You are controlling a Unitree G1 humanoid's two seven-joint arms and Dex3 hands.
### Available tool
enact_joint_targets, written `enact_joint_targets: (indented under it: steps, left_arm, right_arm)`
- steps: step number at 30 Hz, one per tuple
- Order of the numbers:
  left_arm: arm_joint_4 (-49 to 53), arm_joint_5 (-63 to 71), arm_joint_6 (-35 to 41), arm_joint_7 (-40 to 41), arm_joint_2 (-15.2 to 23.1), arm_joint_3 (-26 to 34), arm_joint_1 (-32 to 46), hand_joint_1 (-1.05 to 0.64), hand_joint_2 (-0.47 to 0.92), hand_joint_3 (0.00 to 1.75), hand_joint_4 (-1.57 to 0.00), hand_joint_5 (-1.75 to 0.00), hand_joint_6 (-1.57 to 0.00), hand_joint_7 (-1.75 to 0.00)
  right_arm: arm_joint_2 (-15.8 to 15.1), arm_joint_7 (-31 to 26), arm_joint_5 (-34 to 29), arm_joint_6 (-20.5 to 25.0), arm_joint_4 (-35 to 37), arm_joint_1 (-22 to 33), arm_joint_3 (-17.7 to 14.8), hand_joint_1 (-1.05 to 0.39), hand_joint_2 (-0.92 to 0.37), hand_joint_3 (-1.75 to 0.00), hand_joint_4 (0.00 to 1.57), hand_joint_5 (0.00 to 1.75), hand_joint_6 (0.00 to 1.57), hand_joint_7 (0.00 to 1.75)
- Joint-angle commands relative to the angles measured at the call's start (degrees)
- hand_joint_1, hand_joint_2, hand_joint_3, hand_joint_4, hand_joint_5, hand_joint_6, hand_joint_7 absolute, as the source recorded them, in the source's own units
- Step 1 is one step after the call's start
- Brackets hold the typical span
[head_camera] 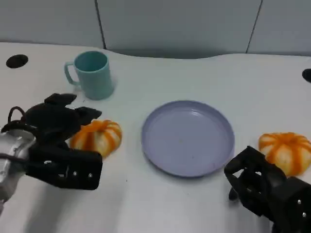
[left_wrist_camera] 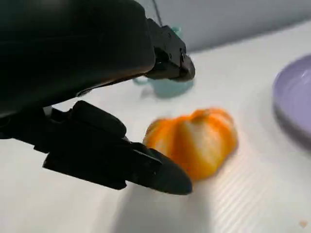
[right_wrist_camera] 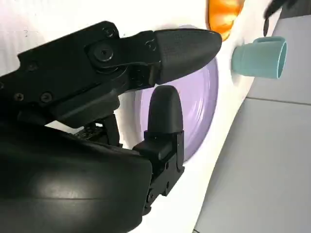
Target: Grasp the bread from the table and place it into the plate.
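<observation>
Presently the chief risk lies at the left hand (head_camera: pixel 58 145): its fingers (left_wrist_camera: pixel 160 174) sit on either side of the orange-and-white striped bread roll (head_camera: pixel 95 137) but, in the left wrist view, do not appear to touch it, so a closure begun from this offset could nudge the rounded, probably soft roll sideways across the smooth white table (head_camera: pixel 146 204) rather than seat it in the grasp. A second hazard is the light blue handled mug (head_camera: pixel 92 74), standing just beyond the roll; a lift that swings wide could clip it. The round lavender plate (head_camera: pixel 188 138) lies beside the roll toward the robot's right, bare, so the placing step is not yet done. As to pose, the left hand lies low over the table with its fingers apart, bracketing the roll's near side and holding nothing. The right hand (head_camera: pixel 267 189) rests near the plate's right edge, fingers nearly closed and holding nothing; a second striped bread roll (head_camera: pixel 286 151) sits just beyond it, apart from the hand.
</observation>
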Motion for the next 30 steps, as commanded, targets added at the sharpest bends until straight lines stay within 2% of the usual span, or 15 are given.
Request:
enact_joint_targets:
  steps: [1,4,8,11,15,17,18,19,20,21,22,24,27,30]
  left_arm:
    - [11.9,-0.7,1.3,1.2,-3.6,-3.4,-5.5,-0.93,0.91,0.04,0.0,0.0,-0.05,0.0]
    - [22.1,-2.7,0.9,3.2,-6.7,-4.0,-9.3,-0.91,0.91,0.03,0.0,0.0,-0.04,0.0]
    - [26.9,-3.8,-0.3,5.0,-7.4,-5.3,-11.5,-0.91,0.92,0.03,0.0,0.0,-0.04,0.0]
    - [33.7,-4.4,0.8,7.3,-10.7,-6.3,-13.7,-0.88,0.91,0.01,0.0,0.0,-0.05,-0.01]
    - [37.9,-4.8,1.0,9.7,-12.2,-7.7,-14.9,-0.83,0.89,0.0,0.0,0.0,-0.07,-0.01]
    - [39.7,-5.0,1.4,12.4,-13.1,-7.9,-15.1,-0.74,0.86,0.0,-0.11,-0.06,-0.19,-0.06]
    - [40.3,-5.1,1.2,13.7,-13.4,-8.0,-15.1,-0.67,0.86,0.0,-0.2,-0.28,-0.35,-0.18]
    - [40.8,-5.2,1.1,14.6,-13.5,-8.1,-15.1,-0.61,0.87,0.0,-0.17,-0.8,-0.42,-0.5]
    - [41.1,-5.6,1.2,15.8,-13.8,-7.9,-15.1,-0.59,0.87,0.0,-0.14,-1.01,-0.39,-0.71]
    - [41.4,-5.9,1.3,16.7,-14.0,-7.7,-15.1,-0.47,0.87,0.0,-0.24,-1.36,-0.36,-1.24]
    - [41.5,-6.3,0.3,19.3,-14.0,-7.4,-14.6,-0.4,0.87,0.0,-0.33,-1.52,-0.36,-1.46]
    - [41.7,-6.8,-1.2,22.5,-13.9,-7.4,-14.1,-0.27,0.88,0.01,-0.59,-1.7,-0.44,-1.69]
    - [42.2,-7.4,-2.2,26.1,-13.9,-7.3,-13.4,-0.21,0.91,0.02,-0.72,-1.74,-0.52,-1.74]
    - [42.2,-9.5,-6.1,30.7,-13.4,-5.4,-11.8,-0.23,0.92,0.11,-0.77,-1.75,-0.54,-1.75]
  right_arm:
    - [-1.2,-0.2,-0.5,0.0,-1.1,0.9,-0.1,-0.27,-0.92,-0.34,0.57,1.75,0.37,1.74]
    - [-1.2,-0.4,-0.9,0.2,-1.7,1.3,0.0,-0.27,-0.92,-0.34,0.56,1.75,0.36,1.74]
    - [-1.2,-0.4,-0.9,0.5,-2.0,1.5,0.0,-0.27,-0.92,-0.34,0.55,1.75,0.36,1.74]
    - [-1.3,0.1,-0.4,0.9,-3.1,2.1,0.0,-0.26,-0.92,-0.34,0.56,1.75,0.36,1.74]
    - [-1.1,-0.1,-0.5,0.8,-3.4,2.3,0.1,-0.26,-0.92,-0.34,0.54,1.75,0.36,1.74]
    - [-1.2,0.4,-0.1,0.6,-3.4,2.4,0.1,-0.25,-0.92,-0.35,0.54,1.75,0.36,1.74]
    - [-1.3,0.6,0.0,0.5,-3.4,2.4,0.0,-0.25,-0.92,-0.35,0.54,1.75,0.36,1.75]
    - [-1.3,0.7,0.1,0.5,-3.4,2.4,0.0,-0.26,-0.92,-0.35,0.55,1.75,0.36,1.75]
    - [-1.4,0.7,-0.1,0.4,-3.3,2.4,0.0,-0.26,-0.92,-0.35,0.55,1.75,0.36,1.75]
    - [-1.4,0.6,-0.2,0.4,-3.3,2.4,0.1,-0.27,-0.92,-0.35,0.55,1.75,0.36,1.75]
    - [-1.4,0.6,-0.2,0.5,-3.3,2.4,0.0,-0.27,-0.92,-0.35,0.55,1.75,0.36,1.75]
    - [-1.2,0.5,-0.1,0.7,-3.4,2.4,0.0,-0.27,-0.92,-0.35,0.55,1.75,0.36,1.75]
    - [-0.8,-0.3,-0.5,1.5,-4.2,2.6,0.1,-0.26,-0.92,-0.34,0.55,1.75,0.36,1.75]
    - [-0.8,-0.2,-0.4,1.4,-4.0,2.5,0.1,-0.27,-0.92,-0.34,0.54,1.75,0.36,1.74]
